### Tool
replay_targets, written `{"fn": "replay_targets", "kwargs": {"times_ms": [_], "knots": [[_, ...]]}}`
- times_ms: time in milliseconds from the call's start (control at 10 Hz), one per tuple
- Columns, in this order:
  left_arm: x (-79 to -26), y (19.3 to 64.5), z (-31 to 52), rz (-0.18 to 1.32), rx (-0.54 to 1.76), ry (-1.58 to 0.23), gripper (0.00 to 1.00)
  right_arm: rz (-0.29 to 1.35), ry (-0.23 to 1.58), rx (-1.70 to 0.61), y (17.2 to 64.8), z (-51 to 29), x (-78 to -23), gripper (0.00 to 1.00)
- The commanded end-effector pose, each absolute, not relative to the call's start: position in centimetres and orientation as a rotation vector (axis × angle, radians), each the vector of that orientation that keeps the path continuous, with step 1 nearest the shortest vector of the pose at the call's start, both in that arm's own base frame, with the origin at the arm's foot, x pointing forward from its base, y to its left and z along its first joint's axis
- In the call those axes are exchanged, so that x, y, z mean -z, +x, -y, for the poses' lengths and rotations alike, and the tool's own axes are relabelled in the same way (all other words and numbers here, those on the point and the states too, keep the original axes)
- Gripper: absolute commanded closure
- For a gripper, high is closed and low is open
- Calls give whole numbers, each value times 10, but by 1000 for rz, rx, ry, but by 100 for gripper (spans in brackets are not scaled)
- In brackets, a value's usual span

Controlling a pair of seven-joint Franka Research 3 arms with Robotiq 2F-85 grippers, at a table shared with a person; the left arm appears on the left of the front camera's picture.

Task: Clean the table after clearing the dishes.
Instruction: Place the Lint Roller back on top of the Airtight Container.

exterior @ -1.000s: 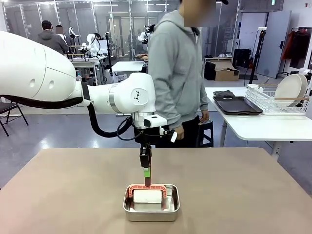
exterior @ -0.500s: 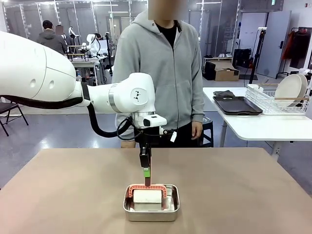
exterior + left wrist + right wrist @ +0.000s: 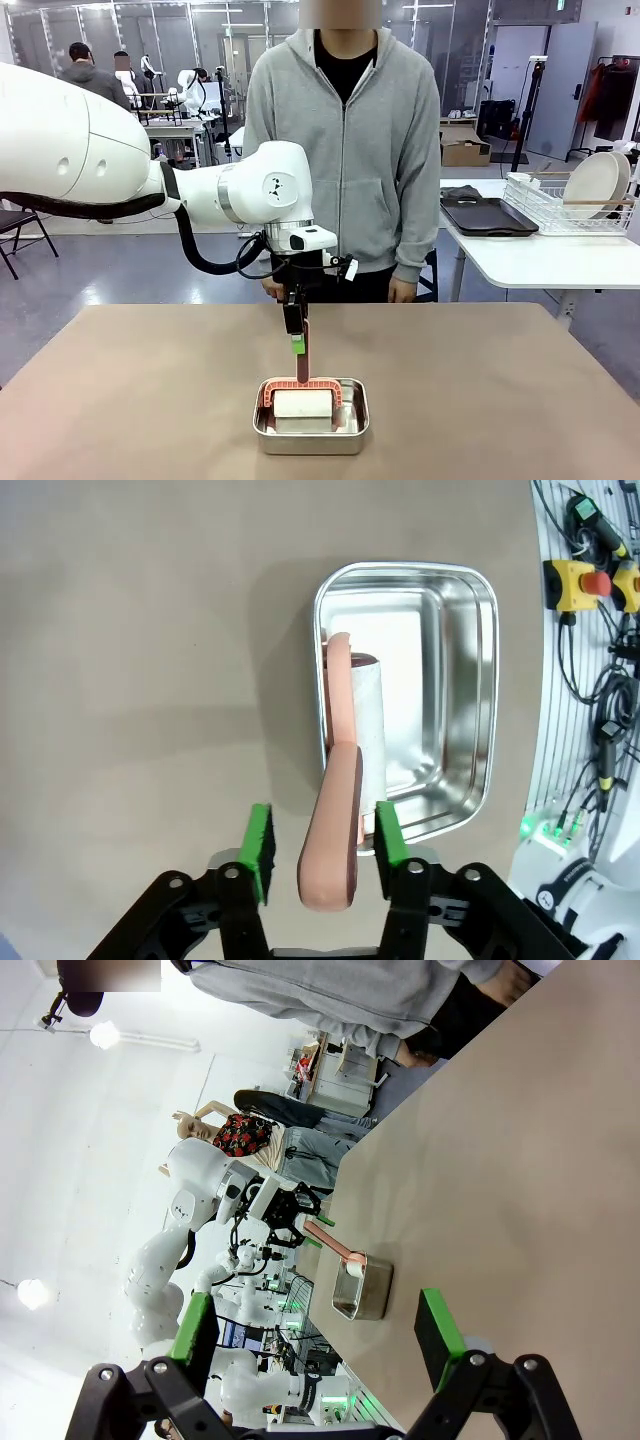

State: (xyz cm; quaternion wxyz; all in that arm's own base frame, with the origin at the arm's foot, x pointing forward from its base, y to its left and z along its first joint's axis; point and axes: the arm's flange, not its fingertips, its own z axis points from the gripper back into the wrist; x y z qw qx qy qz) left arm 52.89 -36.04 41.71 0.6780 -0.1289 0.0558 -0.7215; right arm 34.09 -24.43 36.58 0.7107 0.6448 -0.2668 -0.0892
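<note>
The tan table [image 3: 500, 390] carries a small steel pan [image 3: 311, 432] near its front middle. In the pan lies a lint roller [image 3: 302, 403] with a white roll and a pink handle [image 3: 333, 850] that sticks up. My left gripper [image 3: 298, 345] hangs just above the pan, open, its green pads [image 3: 261, 850] on either side of the handle with small gaps. My right gripper [image 3: 315, 1328] is open and holds nothing, over the table's side. The dishes, white plates [image 3: 595, 183], stand in a wire rack on the side table next to a dark tray [image 3: 487, 216].
A person in a grey hoodie [image 3: 345, 150] stands at the table's far edge, arms hanging. The white side table [image 3: 540, 262] is at the right. Cables and an emergency-stop box [image 3: 580, 580] lie past the table's near edge.
The person near the middle of the far edge turned to face me. My left gripper rose a little while the roller stayed in the pan.
</note>
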Motion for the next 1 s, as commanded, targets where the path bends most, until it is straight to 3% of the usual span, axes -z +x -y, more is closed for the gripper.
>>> {"fn": "replay_targets", "kwargs": {"times_ms": [0, 200, 900], "knots": [[-422, 527, 357, -137, 1623, -295, 27, 583, 1438, 210, 340, 244, -371, 0], [-424, 527, 356, -130, 1629, -288, 0, 583, 1438, 210, 340, 244, -371, 0], [-427, 531, 360, -105, 1624, -283, 0, 583, 1438, 210, 340, 244, -371, 0]]}}
